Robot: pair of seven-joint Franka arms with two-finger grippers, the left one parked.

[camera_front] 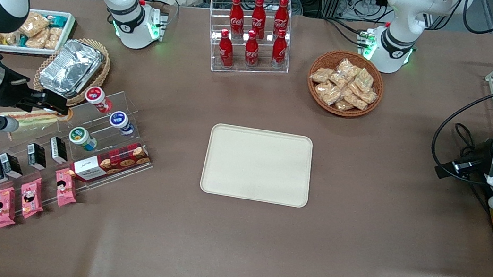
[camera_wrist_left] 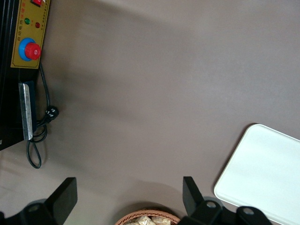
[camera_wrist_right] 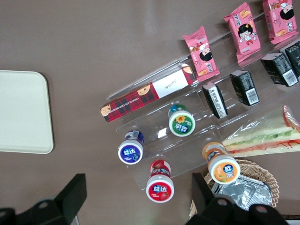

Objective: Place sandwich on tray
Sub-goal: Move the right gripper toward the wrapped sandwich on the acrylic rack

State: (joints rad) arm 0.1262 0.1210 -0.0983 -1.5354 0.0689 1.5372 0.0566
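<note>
In the front view, we are seeing the gripper (camera_front: 53, 106) hanging at the left edge of the frame, above the clear stepped display rack (camera_front: 60, 142). The sandwich (camera_front: 32, 119) is lying on that rack just below the gripper. The tray (camera_front: 257, 165) is sitting bare at frame centre, well apart from both.

In the left wrist view, we are seeing one corner of the tray (camera_wrist_left: 262, 173) at the lower right.

In the right wrist view, the fingers (camera_wrist_right: 72, 194) are standing wide apart, holding nothing. The sandwich (camera_wrist_right: 265, 136) is lying beside the orange-lidded cup (camera_wrist_right: 221, 166), near the foil-filled wicker basket (camera_wrist_right: 243, 190).
</note>
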